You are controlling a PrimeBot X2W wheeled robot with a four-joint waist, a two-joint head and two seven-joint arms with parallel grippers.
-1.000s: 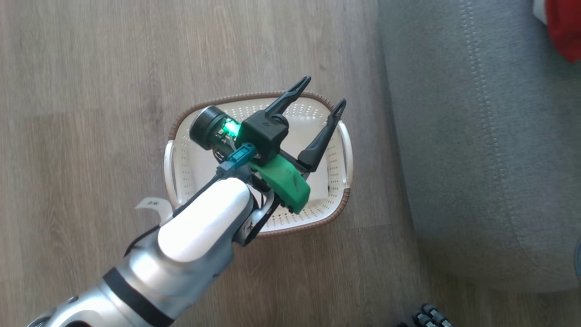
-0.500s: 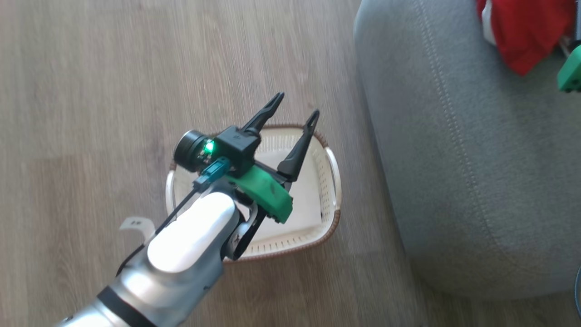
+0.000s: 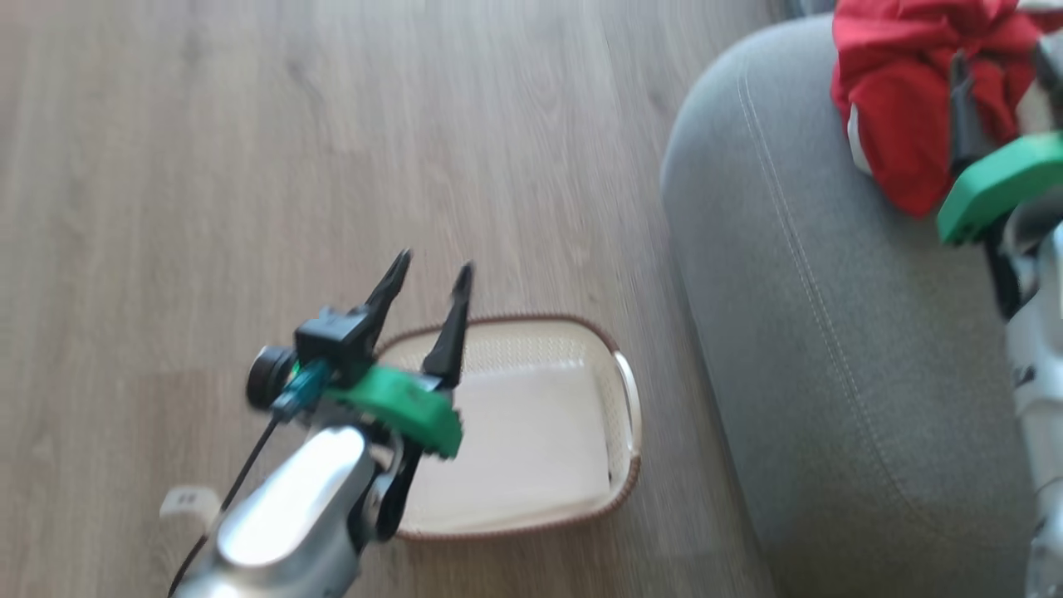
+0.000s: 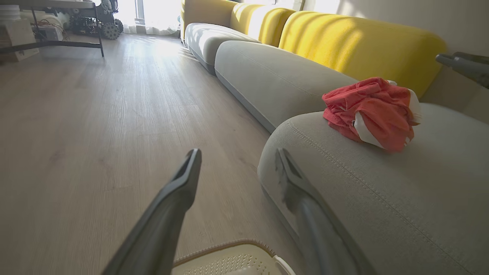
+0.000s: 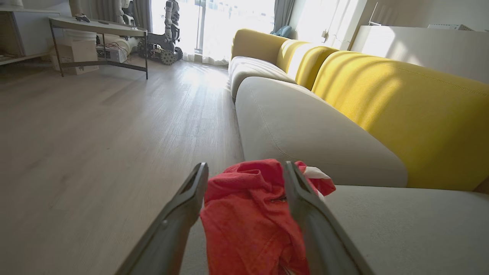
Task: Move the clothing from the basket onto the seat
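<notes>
The clothing is seen bunched into 1 red heap on the seat, near its rounded end. The basket stands on the floor just beside the seat, and its bottom is shown bare.

The right gripper is held with its 2 fingers spread wide. In the right wrist view the heap lies just ahead of and below them, framed by the gap. In the left wrist view a finger is shown clear of the cloth, so nothing is judged to be gripped. The left gripper is likewise open and empty, poised over the basket's left edge, well apart from the heap.

The right arm is by far the nearer. No long axis can be made out in the crumpled heap.

Counted: 1 heap (whether of 1 or 2 garments cannot be told), 1 basket, 2 grippers.

The task is judged not yet done. A grip on the cloth is probably what is called for next.
</notes>
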